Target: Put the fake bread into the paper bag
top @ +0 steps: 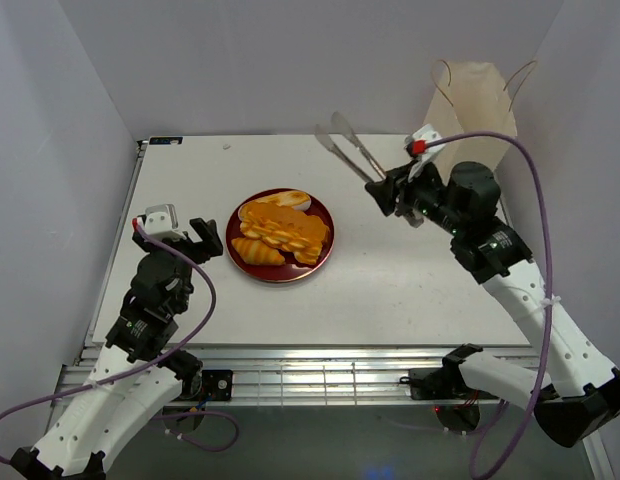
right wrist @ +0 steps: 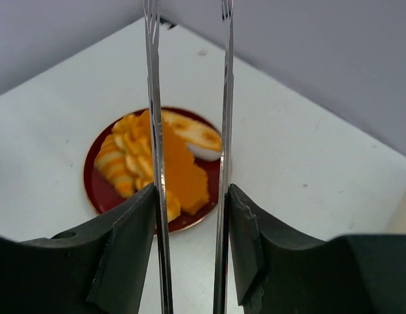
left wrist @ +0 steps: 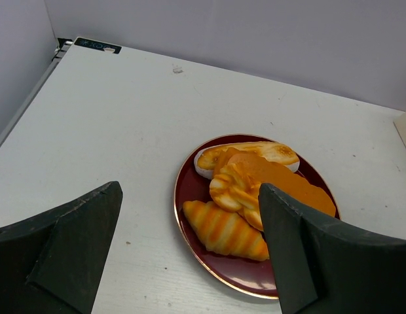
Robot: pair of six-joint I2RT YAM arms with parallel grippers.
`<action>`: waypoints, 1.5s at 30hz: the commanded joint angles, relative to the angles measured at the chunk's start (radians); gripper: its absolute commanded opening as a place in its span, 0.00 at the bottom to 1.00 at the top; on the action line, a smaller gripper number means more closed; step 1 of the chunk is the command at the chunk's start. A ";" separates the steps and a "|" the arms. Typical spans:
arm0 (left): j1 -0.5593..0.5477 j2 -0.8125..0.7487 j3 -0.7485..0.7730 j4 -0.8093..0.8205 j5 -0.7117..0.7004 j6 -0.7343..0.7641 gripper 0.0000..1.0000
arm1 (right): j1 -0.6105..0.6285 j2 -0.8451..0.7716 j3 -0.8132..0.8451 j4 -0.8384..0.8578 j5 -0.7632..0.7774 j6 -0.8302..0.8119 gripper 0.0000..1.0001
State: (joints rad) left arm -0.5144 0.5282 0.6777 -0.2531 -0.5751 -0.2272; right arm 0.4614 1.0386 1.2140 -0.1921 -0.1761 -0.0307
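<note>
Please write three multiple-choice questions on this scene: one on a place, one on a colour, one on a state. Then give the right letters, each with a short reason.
1. Where does the paper bag stand?
A) at the far right corner of the table
B) at the near left corner
C) on the plate

2. What colour is the plate?
A) blue
B) dark red
C) green

3. What does the right gripper hold?
A) a croissant
B) nothing
C) metal tongs

Answers:
1 A: the bag stands upright beyond the right arm.
2 B: its rim shows dark red around the fake bread.
3 C: the right wrist view shows both tong arms clamped in it.
</note>
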 commanded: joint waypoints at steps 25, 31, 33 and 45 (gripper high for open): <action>-0.006 0.067 -0.017 0.018 0.001 0.003 0.97 | 0.491 0.260 -0.277 0.020 0.426 -0.201 0.51; -0.006 0.061 -0.017 0.020 0.014 0.000 0.97 | 0.507 0.290 -0.260 0.040 0.444 -0.207 0.50; -0.006 0.058 -0.015 0.020 0.018 0.000 0.97 | 0.507 0.294 -0.255 0.046 0.452 -0.210 0.50; -0.006 0.047 -0.015 0.020 0.024 -0.001 0.97 | 0.508 0.385 -0.174 0.082 0.428 -0.233 0.50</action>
State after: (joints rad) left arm -0.5144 0.5823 0.6628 -0.2504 -0.5613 -0.2268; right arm 0.9638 1.4075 0.9882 -0.1703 0.2581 -0.2455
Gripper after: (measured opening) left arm 0.971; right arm 0.505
